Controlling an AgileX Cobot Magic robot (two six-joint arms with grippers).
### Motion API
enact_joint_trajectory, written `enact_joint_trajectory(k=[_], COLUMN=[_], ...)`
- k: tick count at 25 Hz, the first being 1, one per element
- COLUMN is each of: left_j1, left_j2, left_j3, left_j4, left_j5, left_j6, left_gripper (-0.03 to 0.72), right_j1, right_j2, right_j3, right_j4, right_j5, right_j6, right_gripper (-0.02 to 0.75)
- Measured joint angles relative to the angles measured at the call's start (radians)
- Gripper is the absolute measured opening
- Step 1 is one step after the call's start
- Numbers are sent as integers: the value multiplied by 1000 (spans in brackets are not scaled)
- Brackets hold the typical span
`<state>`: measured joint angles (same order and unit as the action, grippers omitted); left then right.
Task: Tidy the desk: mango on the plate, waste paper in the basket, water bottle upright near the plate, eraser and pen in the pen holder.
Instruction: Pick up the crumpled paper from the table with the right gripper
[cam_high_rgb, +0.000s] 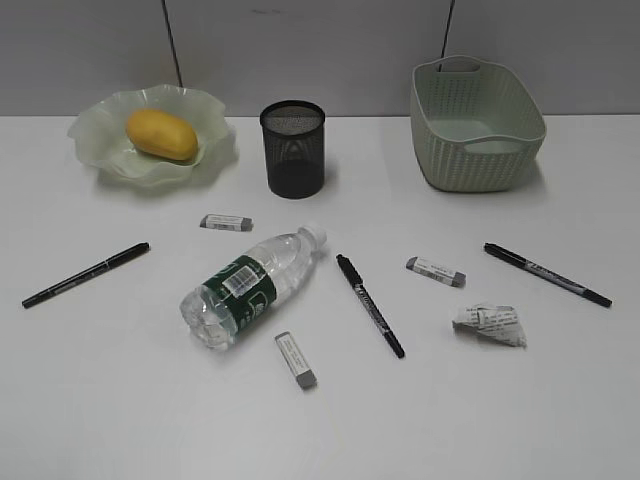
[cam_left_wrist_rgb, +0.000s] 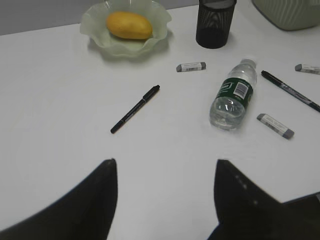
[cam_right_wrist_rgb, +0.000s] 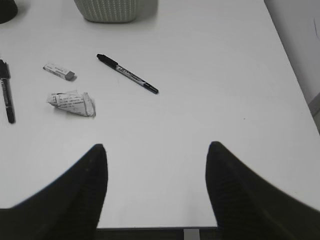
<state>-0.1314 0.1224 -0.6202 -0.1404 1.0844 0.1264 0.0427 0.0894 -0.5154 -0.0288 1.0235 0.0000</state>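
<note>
The mango (cam_high_rgb: 161, 134) lies on the plate (cam_high_rgb: 105, 150) at the back left; it also shows in the left wrist view (cam_left_wrist_rgb: 129, 25). The water bottle (cam_high_rgb: 252, 286) lies on its side mid-desk. The pen holder (cam_high_rgb: 293, 148) stands at the back centre, the basket (cam_high_rgb: 476, 125) at the back right. The waste paper (cam_high_rgb: 490, 325) lies at the front right. Three erasers (cam_high_rgb: 226, 222) (cam_high_rgb: 436, 270) (cam_high_rgb: 296, 360) and three pens (cam_high_rgb: 86, 274) (cam_high_rgb: 369, 304) (cam_high_rgb: 546, 273) are scattered. My left gripper (cam_left_wrist_rgb: 164, 167) and right gripper (cam_right_wrist_rgb: 156, 150) are open, empty, above the near desk.
The desk (cam_high_rgb: 100, 400) ends at a grey wall behind. In the right wrist view its right edge (cam_right_wrist_rgb: 292, 75) and front edge (cam_right_wrist_rgb: 155, 227) show close to the gripper.
</note>
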Motion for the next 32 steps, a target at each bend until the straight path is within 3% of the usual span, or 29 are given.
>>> enact_joint_trajectory(k=[11,19,29,32], left_j1=[0,0,0,0], left_j2=[-21,-21,-21,-21], left_j3=[81,90,90,90], left_j4=[3,4,4,4], left_j5=[-6,-10,-10,-10], left_j6=[-25,-25,-25,-25], left_gripper=[466,466,466,466], right_j1=[0,6,235,290], right_j2=[542,981,1307,1366], right_j3=[-46,-156,-275,-303], right_j4=[36,189,214,214], right_j5=[-211,-224,-333,-369], right_j6=[52,26,7,-133], right_gripper=[494,494,494,508])
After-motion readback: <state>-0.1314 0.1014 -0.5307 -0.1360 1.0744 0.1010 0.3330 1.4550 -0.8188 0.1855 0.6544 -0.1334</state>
